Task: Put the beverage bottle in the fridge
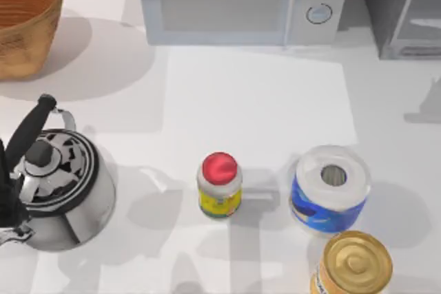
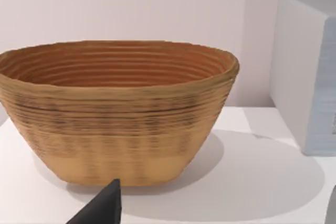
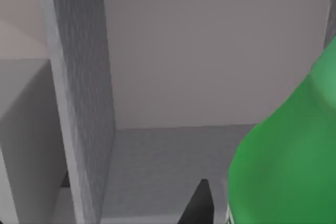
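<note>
The beverage bottle [image 3: 286,166] is bright green and looms close in the right wrist view. My right gripper [image 3: 247,211] is shut on it, and one dark finger [image 3: 201,203] shows beside it. Straight ahead of the bottle is the open inside of the fridge [image 3: 173,145], with a grey floor, a pale back wall and a grey side wall. In the top view the dark grey fridge [image 1: 403,15] stands at the back right corner. My left arm [image 1: 5,191] is parked at the table's left edge by the kettle, with one dark fingertip [image 2: 105,205] showing.
A white microwave [image 1: 234,1] with two knobs stands at the back middle, left of the fridge. A woven basket [image 1: 24,18] sits back left and a steel kettle [image 1: 58,184] front left. A red-capped bottle [image 1: 220,185], a paper roll [image 1: 331,187] and a gold-lidded can [image 1: 355,263] stand along the front.
</note>
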